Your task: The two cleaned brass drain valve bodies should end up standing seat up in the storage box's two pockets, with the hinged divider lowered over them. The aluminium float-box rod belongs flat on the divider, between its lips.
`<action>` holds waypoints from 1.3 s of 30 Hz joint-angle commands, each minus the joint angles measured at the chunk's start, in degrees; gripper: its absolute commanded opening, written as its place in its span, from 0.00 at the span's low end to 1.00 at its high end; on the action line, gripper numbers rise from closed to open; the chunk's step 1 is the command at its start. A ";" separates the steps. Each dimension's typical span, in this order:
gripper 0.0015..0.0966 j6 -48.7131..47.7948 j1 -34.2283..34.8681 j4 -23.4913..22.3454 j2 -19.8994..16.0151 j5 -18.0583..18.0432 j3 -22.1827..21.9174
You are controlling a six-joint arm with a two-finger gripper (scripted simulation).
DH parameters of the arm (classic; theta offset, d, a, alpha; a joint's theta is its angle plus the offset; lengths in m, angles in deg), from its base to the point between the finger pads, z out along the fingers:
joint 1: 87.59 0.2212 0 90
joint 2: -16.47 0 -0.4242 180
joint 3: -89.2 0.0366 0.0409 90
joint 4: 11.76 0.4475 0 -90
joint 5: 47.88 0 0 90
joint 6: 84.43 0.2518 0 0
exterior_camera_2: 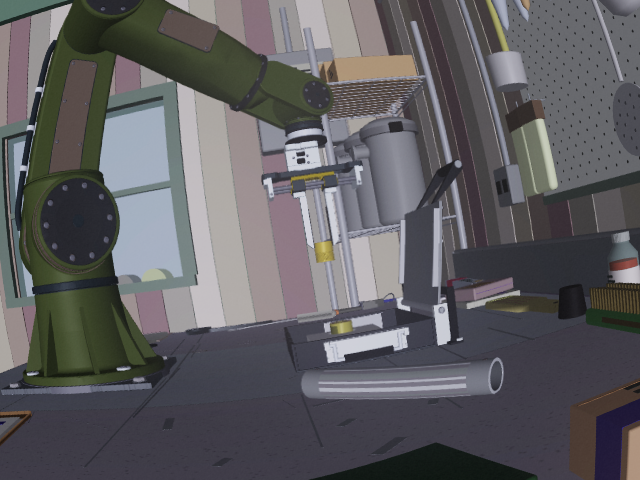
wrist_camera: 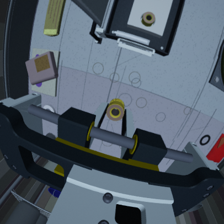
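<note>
A brass valve body (exterior_camera_2: 324, 251) (wrist_camera: 115, 110) hangs in my gripper (exterior_camera_2: 323, 243) (wrist_camera: 115, 116), held upright high above the bench. The second brass valve body (exterior_camera_2: 340, 327) (wrist_camera: 148, 18) stands in a pocket of the dark storage box (exterior_camera_2: 362, 338) (wrist_camera: 143, 24), below and slightly right of me. The box's hinged divider (exterior_camera_2: 421, 258) stands raised at the right end.
A large grey tube (exterior_camera_2: 403, 383) lies on the bench in front of the box. Books (exterior_camera_2: 483, 290), a black cup (exterior_camera_2: 572, 301) and a bottle (exterior_camera_2: 623, 257) sit to the right. A wire rack with grey canisters (exterior_camera_2: 387, 170) stands behind.
</note>
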 commanded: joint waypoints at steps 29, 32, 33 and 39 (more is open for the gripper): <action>0.00 -28.11 -28.10 0.00 10.95 -1.34 12.22; 0.00 -30.55 -30.54 0.00 11.23 -1.34 12.51; 0.00 -31.31 -31.30 0.00 11.30 -1.34 12.58; 0.00 -35.12 -35.10 0.00 11.51 -1.35 12.79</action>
